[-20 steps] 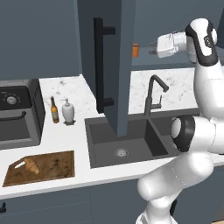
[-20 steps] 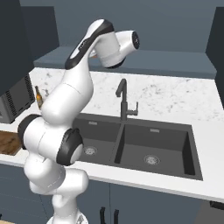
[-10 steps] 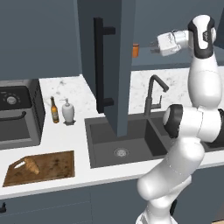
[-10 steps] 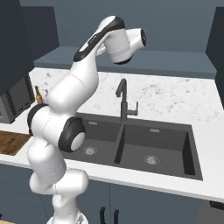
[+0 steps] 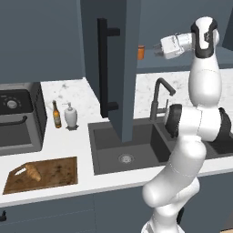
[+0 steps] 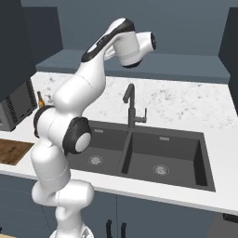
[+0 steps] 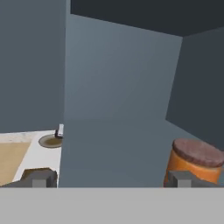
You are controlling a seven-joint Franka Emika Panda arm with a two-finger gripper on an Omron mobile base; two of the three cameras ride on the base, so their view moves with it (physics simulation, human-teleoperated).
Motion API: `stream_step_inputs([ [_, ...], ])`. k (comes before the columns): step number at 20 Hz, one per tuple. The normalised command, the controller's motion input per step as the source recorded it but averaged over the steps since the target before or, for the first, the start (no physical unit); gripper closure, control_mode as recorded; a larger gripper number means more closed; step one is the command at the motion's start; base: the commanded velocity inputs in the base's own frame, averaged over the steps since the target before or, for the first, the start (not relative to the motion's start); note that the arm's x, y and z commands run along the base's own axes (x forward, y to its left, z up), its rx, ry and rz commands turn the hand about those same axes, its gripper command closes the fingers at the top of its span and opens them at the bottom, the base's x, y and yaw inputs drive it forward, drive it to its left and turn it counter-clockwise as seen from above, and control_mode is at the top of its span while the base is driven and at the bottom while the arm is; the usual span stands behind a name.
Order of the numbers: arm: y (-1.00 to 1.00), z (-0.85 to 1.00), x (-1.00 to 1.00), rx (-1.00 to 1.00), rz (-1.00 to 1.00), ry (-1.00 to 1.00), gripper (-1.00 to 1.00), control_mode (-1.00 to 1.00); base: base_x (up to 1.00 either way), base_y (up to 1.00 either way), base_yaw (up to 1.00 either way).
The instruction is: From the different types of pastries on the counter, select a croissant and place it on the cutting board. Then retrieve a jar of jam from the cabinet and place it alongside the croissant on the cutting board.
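The orange jam jar [image 5: 141, 52] with a brown lid stands on the shelf of the open cabinet. My gripper [image 5: 156, 49] is held at shelf height just right of it, open and holding nothing. In the hand view the jar [image 7: 195, 162] sits at the lower right, behind the right fingertip [image 7: 183, 178], not between the fingers. The croissant [image 5: 32, 171] lies on the wooden cutting board [image 5: 54, 175] at the counter's front left. The board's corner [image 6: 11, 151] also shows from the right base.
The cabinet door [image 5: 125, 68] with its black handle [image 5: 103, 68] stands open over the sink [image 5: 125, 148]. A faucet [image 5: 157, 98] rises below my hand. A brown bottle [image 5: 56, 115], a soap dispenser [image 5: 70, 116] and a dark oven [image 5: 18, 118] stand at left.
The arm has straightened upright and the hand has edged slightly toward the cabinet shelf. The jar and the croissant have not moved.
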Motion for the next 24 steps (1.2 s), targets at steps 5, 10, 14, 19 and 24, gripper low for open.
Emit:
stream_step_inputs([
  [5, 0.05, -0.01, 0.23, 0.0, 0.0, 0.0, -1.0, -1.0, 0.0, 0.0, 0.0],
  [10, 0.14, -0.07, 0.38, 0.0, 0.01, 0.0, -1.0, -1.0, 0.0, 0.0, 0.0],
  [14, 0.12, -0.07, 0.4, 0.0, 0.02, 0.0, -1.0, -1.0, 0.0, 0.0, 0.0],
  [19, 0.0, -0.03, 0.45, 0.0, 0.04, 0.0, -1.0, -1.0, 0.0, 0.0, 0.0],
  [24, 0.0, -0.03, 0.45, 0.0, 0.03, 0.0, -1.0, -1.0, 0.0, 0.0, 0.0],
])
